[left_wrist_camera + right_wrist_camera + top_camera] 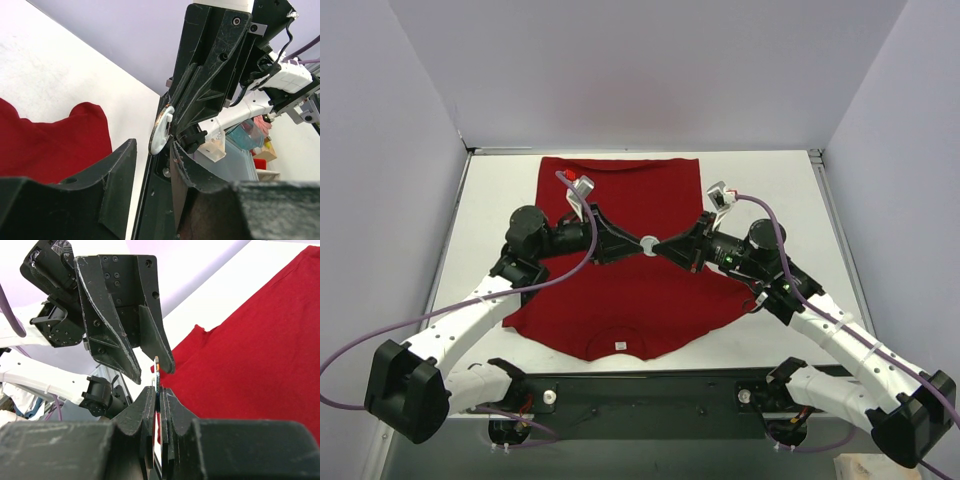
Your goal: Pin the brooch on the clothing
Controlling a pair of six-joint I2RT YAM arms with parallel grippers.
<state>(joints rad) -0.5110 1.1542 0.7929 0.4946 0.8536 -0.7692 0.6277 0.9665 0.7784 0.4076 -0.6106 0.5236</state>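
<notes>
The deep-red T-shirt point(620, 190) lies flat on the white table, collar and white label point(619, 346) toward the arms. It also shows in the left wrist view point(50, 145) and the right wrist view point(260, 340). The two grippers meet tip to tip above the shirt's middle. My right gripper point(661, 246) point(157, 390) is shut on the brooch point(648, 243), a small disc seen edge-on point(157, 371). Its white back point(162, 131) faces my left wrist camera. My left gripper point(634, 243) point(152, 145) is open, its fingers spread on either side of the brooch's free edge.
A black base rail point(650, 390) runs along the near table edge. Purple cables point(570, 270) loop from both arms. Grey walls close the table on three sides. A clear plastic bin point(235, 160) stands beyond the table.
</notes>
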